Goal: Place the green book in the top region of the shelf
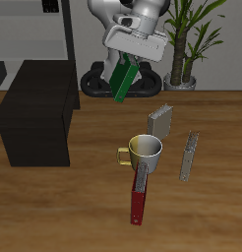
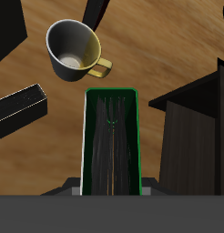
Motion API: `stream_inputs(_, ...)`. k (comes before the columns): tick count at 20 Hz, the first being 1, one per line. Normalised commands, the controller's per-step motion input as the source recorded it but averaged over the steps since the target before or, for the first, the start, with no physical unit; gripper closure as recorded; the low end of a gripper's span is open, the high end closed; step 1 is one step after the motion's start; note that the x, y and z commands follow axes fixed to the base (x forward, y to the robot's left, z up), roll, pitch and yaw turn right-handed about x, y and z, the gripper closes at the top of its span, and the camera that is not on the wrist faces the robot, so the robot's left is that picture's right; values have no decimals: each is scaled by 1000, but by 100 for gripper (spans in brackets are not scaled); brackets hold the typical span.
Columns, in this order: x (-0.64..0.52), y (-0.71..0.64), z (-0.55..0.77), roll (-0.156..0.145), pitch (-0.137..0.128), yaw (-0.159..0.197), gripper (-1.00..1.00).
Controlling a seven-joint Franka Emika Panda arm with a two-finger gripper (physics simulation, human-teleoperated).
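The green book (image 1: 122, 80) hangs tilted in the air, held at its upper end by my gripper (image 1: 129, 62), well above the table. In the wrist view the green book (image 2: 112, 141) runs straight out from between the jaws. The shelf (image 1: 36, 111), a matte black boxy cabinet, stands on the table beside the book and lower than it; its flat top (image 1: 39, 86) is bare. A corner of the shelf (image 2: 198, 127) shows in the wrist view beside the book.
A white and yellow mug (image 1: 143, 151) (image 2: 74, 48) stands mid-table. A dark red book (image 1: 139, 198) stands in front of it. Two grey books (image 1: 161, 123) (image 1: 189, 157) stand near the mug. A potted plant (image 1: 192, 44) and a grey rack (image 1: 34, 30) are at the back.
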Motion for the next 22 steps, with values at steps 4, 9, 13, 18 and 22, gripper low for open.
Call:
stream_inputs(4,-54,21,-34,-122,-1,-28,100)
stream_inputs(9,93,-68,76,-131,-51,12,100)
stream_inputs(13,83,-92,62,-100,-37,18,100)
stream_inputs(18,41,2,-65,-56,-17,31,100)
stream_inputs(22,72,-48,-76,-50,1,26,100)
